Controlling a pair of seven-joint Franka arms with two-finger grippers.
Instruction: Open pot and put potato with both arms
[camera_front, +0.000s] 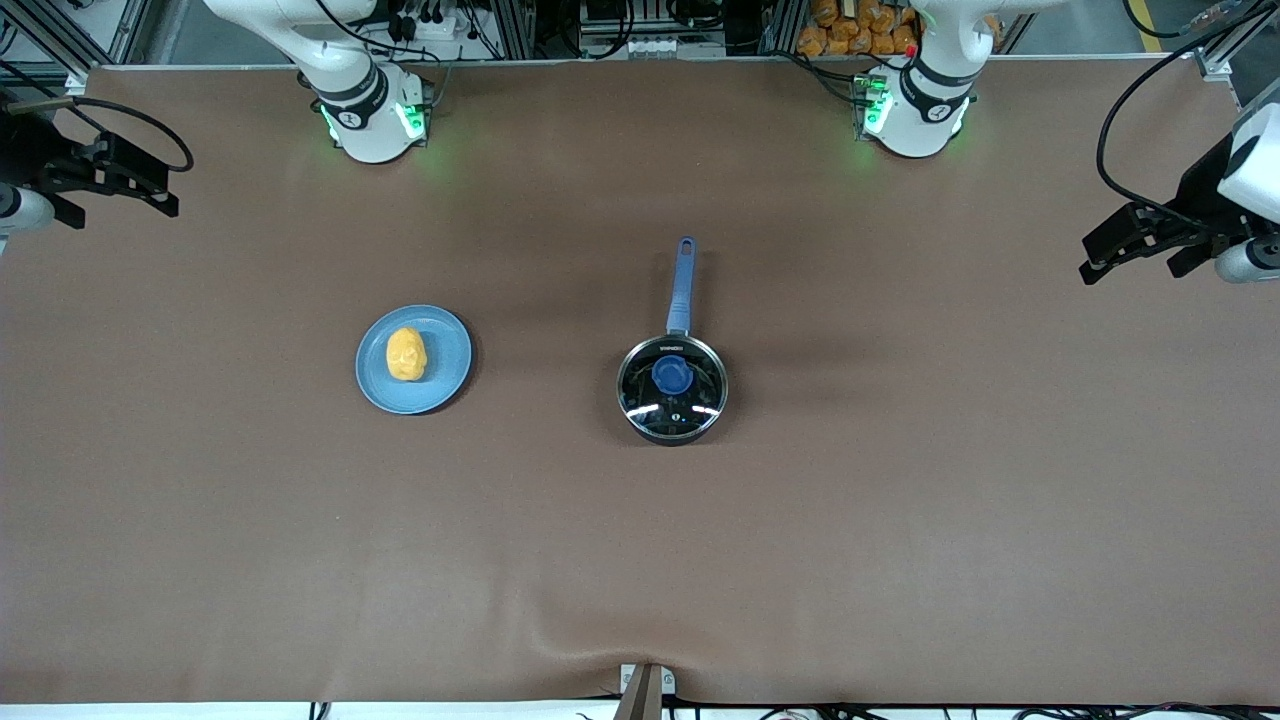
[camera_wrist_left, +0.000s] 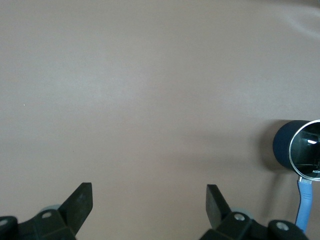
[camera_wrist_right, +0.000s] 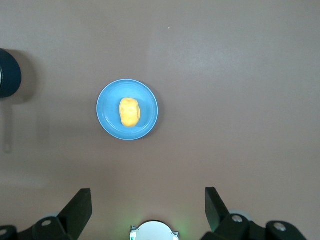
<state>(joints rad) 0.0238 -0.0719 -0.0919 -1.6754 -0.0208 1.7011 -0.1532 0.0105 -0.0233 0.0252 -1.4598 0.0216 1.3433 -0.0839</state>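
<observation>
Nearest the camera sits the pot (camera_front: 672, 392), out in the middle of the table (camera_front: 640, 560), a touch toward the left arm's end, and well in from the edge nearest the front camera. Its glass lid (camera_front: 672, 388) is on, blue knob (camera_front: 671, 374) dead centre, and the long blue handle (camera_front: 682, 285) points straight at the edge where the robots' bases stand. So nothing is done yet: lid on, pot shut.

The potato (camera_front: 406, 354) lies on a light-blue plate (camera_front: 445, 375), beside the pot toward the right arm's end of the table, well apart from it and slightly farther from the front camera. It rests a little off the plate's centre, untouched.

What is left, as I read it, is the whole job: lift the lid by its knob, fetch the potato off the plate, drop it into the pot.

Now the arms. The left gripper (camera_front: 1140, 245) hangs high over the left arm's end of the table, right out by the edge, with its wrist view looking down on bare table and the pot just showing at the frame's side. Its fingers (camera_wrist_left: 80, 202) stand wide apart with nothing between them. The right gripper (camera_front: 115, 185) hovers over the right arm's end, likewise out by the edge; its wrist view looks down on plate and potato. Its fingers (camera_wrist_right: 80, 207) are spread just as wide, and empty. The right arm waits and the left has begun to move, both clear of everything.
</observation>
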